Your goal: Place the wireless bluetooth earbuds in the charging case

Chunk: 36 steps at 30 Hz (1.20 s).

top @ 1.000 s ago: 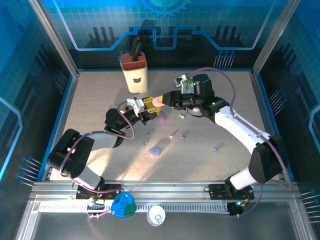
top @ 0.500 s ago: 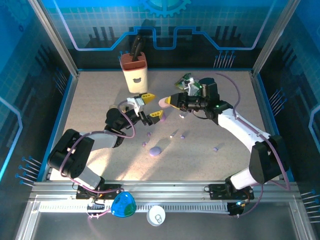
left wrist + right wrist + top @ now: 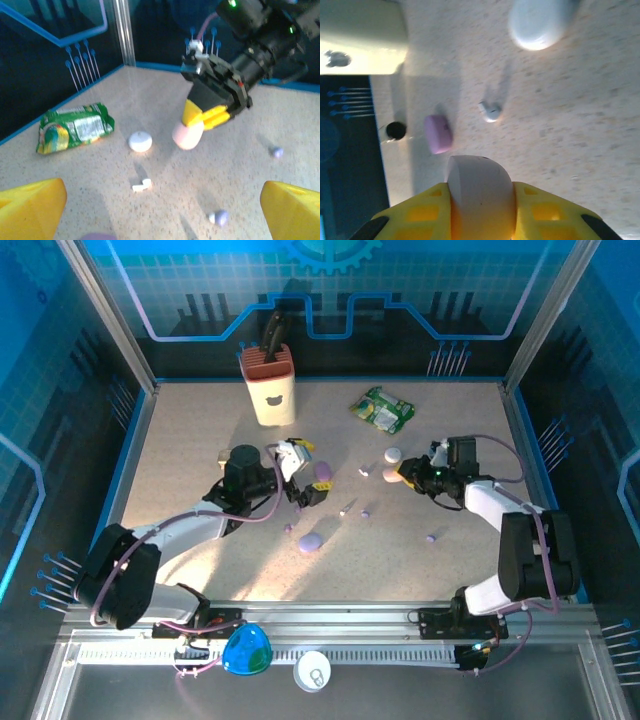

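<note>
1. Holder (image 3: 270,390): a beige, rounded box with a ribbed brown top, at 11 o'clock on the speckled table (image 3: 200,570).
2. Left gripper (image 3: 303,473): its blunt yellow fingertips are spread wide and hold nothing. A smooth purple case (image 3: 323,472) lies just off the tips at 3 o'clock. A second ago these jaws were nearly closed beside the pink case; now they have let go.
3. Earbuds (image 3: 365,512): tiny glossy lilac beans lie loose at 5 to 6 o'clock of the left gripper. One more lies at 5 o'clock of the right gripper. All are well apart from both sets of jaws and lie where they did a second ago.
4. Packet (image 3: 382,410): crinkled green foil, at 1 o'clock.
5. Pebble (image 3: 392,454): a smooth white dome, just beside the right gripper at 11 o'clock.
6. Right gripper (image 3: 408,478): its yellow fingers are clamped on the pink case (image 3: 480,197), which is pale, matte and egg-shaped. It sits at 3 o'clock, having carried the case away from the table's centre.
</note>
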### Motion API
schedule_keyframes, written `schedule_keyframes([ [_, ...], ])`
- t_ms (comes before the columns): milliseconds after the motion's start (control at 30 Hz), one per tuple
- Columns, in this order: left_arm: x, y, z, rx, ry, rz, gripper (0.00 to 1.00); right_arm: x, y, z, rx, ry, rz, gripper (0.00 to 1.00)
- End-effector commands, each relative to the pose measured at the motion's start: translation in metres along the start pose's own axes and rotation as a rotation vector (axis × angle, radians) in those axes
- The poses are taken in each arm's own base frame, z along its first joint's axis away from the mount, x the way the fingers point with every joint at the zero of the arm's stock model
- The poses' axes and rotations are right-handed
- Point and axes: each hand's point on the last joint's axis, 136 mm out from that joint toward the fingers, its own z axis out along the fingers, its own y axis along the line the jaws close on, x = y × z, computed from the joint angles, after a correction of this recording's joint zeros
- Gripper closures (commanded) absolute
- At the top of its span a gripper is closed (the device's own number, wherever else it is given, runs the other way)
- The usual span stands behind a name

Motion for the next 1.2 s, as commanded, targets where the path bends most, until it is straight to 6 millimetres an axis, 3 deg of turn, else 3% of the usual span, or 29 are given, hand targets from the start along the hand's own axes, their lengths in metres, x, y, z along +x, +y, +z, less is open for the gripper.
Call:
schedule_keyframes([
  [0,0.019,-0.008,-0.001,0.012,0.158,0.066,0.01,-0.01,-0.032,0.004,0.091,-0.031,-0.026,0.83],
  [200,0.037,-0.027,0.001,0.076,0.316,0.099,0.01,-0.019,-0.078,0.013,0.218,-0.017,-0.022,0.81],
  [300,0.049,-0.035,0.002,0.098,0.412,0.117,0.01,-0.02,-0.086,0.015,0.226,-0.009,-0.015,0.79],
  [400,0.062,-0.044,0.002,0.12,0.518,0.117,0.01,-0.021,-0.085,0.012,0.226,-0.019,-0.022,0.71],
  [600,0.093,-0.061,-0.005,0.155,0.721,0.149,0.02,-0.025,-0.077,-0.007,0.258,-0.066,-0.07,0.32],
  [700,0.108,-0.067,-0.01,0.161,0.82,0.169,0.02,-0.028,-0.07,-0.019,0.27,-0.091,-0.105,0.2],
  [933,0.146,-0.075,-0.023,0.169,0.997,0.175,0.05,-0.034,-0.055,-0.042,0.298,-0.126,-0.167,0.15],
  [1167,0.177,-0.089,-0.028,0.191,1.09,0.143,0.11,-0.033,-0.049,-0.044,0.283,-0.121,-0.176,0.15],
])
